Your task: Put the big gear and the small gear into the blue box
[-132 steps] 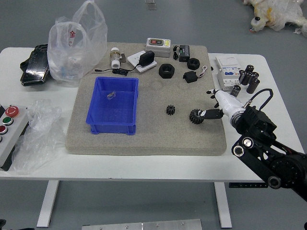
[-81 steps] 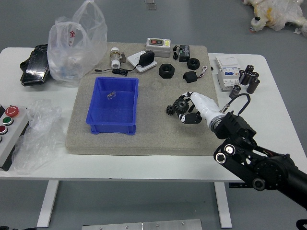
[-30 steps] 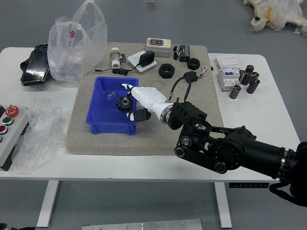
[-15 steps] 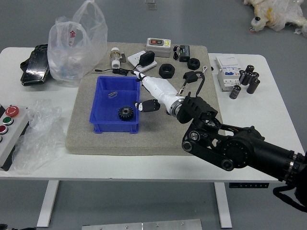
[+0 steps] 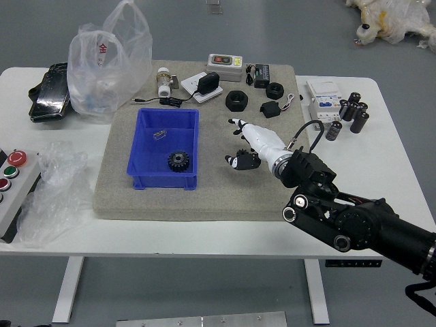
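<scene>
The big gear [image 5: 178,161] sits in the lower right of the blue box [image 5: 163,182], left of the frame's centre, so the step in hand looks to be picking up the small gear [image 5: 242,152], partly hidden near mid-frame by the open, empty right hand [image 5: 264,142]; next, its fingers need to close around the gear before lifting. The left arm [image 5: 5,323] shows only as a dark sliver at bottom left, its hand's state impossible to tell. The rectangular box looks like smooth plastic, the big gear a dark, toothed disc, the mat [image 5: 225,204] matte and grey-beige.
</scene>
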Action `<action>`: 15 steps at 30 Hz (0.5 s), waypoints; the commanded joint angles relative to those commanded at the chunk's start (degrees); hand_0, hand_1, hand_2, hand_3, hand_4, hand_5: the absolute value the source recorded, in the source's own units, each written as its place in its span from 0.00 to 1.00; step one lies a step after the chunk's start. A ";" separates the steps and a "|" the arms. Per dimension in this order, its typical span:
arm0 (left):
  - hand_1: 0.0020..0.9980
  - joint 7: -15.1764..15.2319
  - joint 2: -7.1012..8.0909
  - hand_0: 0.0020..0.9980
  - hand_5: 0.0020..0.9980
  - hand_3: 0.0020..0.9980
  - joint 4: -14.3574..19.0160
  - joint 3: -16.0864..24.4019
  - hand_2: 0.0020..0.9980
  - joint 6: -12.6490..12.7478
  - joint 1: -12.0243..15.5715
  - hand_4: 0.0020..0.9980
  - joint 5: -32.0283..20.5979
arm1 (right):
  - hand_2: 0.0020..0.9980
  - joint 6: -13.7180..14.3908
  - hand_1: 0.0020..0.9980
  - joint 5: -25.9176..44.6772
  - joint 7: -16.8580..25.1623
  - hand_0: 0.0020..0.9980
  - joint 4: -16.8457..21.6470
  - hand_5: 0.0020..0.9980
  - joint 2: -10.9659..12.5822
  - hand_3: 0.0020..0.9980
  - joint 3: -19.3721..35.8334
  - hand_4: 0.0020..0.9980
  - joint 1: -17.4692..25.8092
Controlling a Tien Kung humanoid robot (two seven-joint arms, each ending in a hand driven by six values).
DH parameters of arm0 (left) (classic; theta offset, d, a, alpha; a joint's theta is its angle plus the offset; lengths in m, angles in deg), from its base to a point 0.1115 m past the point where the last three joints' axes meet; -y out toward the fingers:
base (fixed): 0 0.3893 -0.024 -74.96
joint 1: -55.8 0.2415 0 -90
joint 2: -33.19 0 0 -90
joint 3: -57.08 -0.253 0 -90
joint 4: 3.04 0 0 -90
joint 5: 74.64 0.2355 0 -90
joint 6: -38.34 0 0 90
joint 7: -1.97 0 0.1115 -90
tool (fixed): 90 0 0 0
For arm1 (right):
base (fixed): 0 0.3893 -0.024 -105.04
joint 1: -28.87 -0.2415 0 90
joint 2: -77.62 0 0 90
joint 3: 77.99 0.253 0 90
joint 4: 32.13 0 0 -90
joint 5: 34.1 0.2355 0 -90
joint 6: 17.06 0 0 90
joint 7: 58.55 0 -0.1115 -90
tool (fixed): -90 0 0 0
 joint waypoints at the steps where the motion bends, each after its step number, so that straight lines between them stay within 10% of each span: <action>1: 0.60 0.00 0.01 0.65 0.35 0.68 0.00 -0.03 0.57 0.00 0.06 0.67 -0.04 | 0.73 -0.22 0.74 -0.13 -0.12 0.46 -0.56 0.21 -0.28 0.90 -0.25 0.73 -0.13; 11: 0.60 0.11 0.21 0.65 0.35 0.68 0.00 -0.28 0.57 0.07 0.13 0.67 -0.37 | 0.69 -1.50 0.70 -1.97 -1.06 0.45 -4.40 0.23 -1.05 0.84 -0.86 0.71 -0.66; 12: 0.60 0.12 0.18 0.65 0.35 0.69 0.00 -0.29 0.57 0.06 0.13 0.67 -0.39 | 0.63 -1.54 0.68 -1.97 -1.07 0.41 -4.58 0.16 -1.02 0.74 -0.96 0.47 -0.64; 15: 0.60 0.12 0.09 0.65 0.35 0.69 0.00 -0.33 0.57 0.04 0.15 0.67 -0.44 | 0.63 -1.48 0.68 -1.98 -1.01 0.41 -4.99 0.16 -1.04 0.74 -1.23 0.47 -0.54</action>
